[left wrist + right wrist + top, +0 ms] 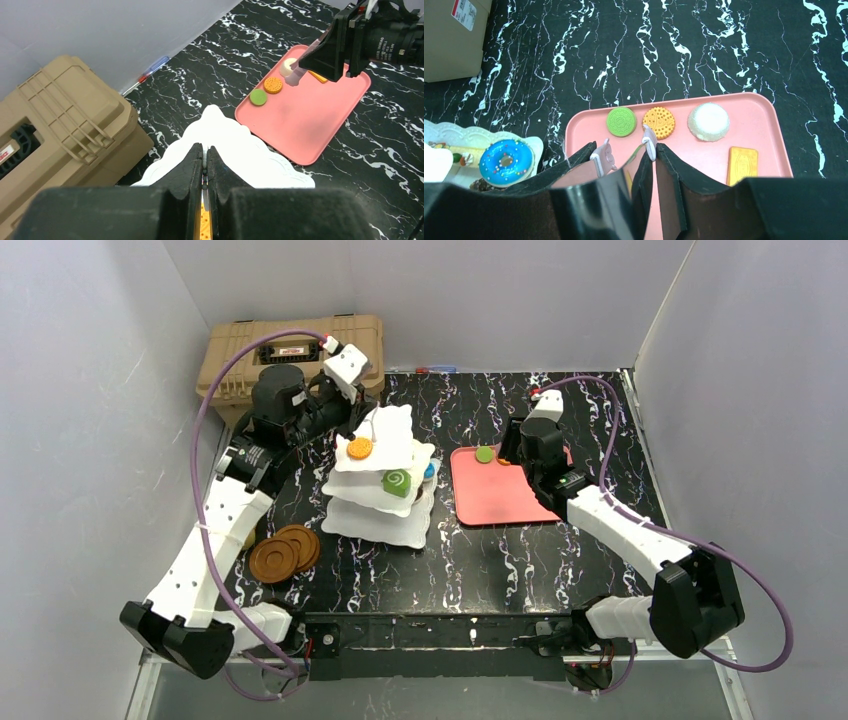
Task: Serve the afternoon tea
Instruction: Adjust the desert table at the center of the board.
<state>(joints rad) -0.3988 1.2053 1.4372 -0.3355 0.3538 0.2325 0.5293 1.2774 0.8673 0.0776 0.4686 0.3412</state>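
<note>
Your left hand (205,152) is pinched tight on the wire loop (372,427) of the stand (378,512); your right hand (624,160) holds metal tongs (649,142) over the pink tray (490,502).
The stand sits mid-surface, left of the tray, with pastries on its tiers and a blue donut (506,161) on a lower one. The tong tips are apart, just beside the green biscuit (621,121) and orange biscuit (659,122) on the tray. Two brown saucers (285,552) lie near-left of the stand.
</note>
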